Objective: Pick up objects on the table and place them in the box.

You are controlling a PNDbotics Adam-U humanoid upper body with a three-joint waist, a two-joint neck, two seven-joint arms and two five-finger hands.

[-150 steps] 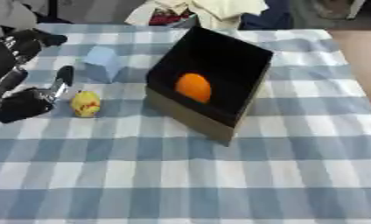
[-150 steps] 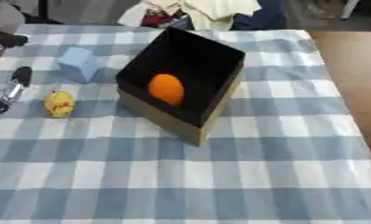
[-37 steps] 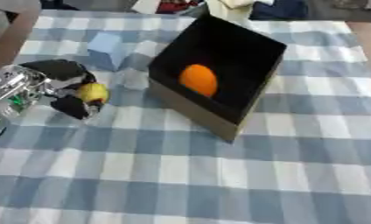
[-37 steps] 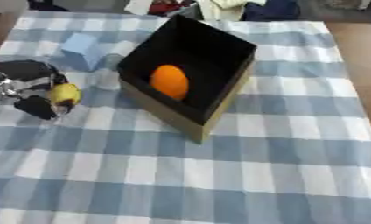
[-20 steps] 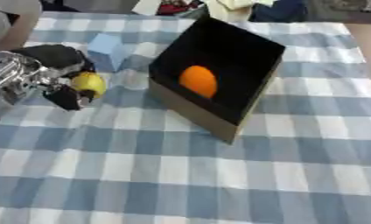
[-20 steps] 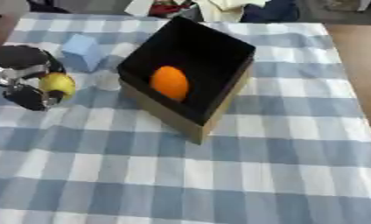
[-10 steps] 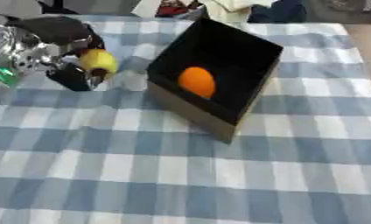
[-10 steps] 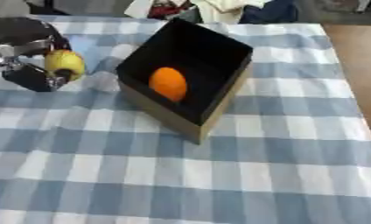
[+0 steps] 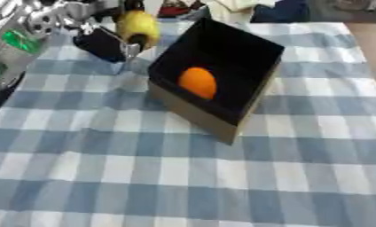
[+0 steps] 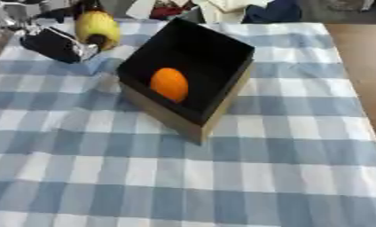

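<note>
While its fingers curl round a yellow object (image 9: 138, 26), the left robot hand (image 9: 98, 37) holds it raised just beside the box's far-left corner. The black box (image 9: 249, 95) on the checked table (image 9: 183, 186) contains an orange ball (image 9: 197, 82).

Checked cloth tablecloth (image 10: 222, 177), seemingly matt cardboard box (image 10: 175, 119)

Homely room; checked tablecloth (image 10: 222, 177); heaped clothes (image 10: 245, 9) behind the table.
</note>
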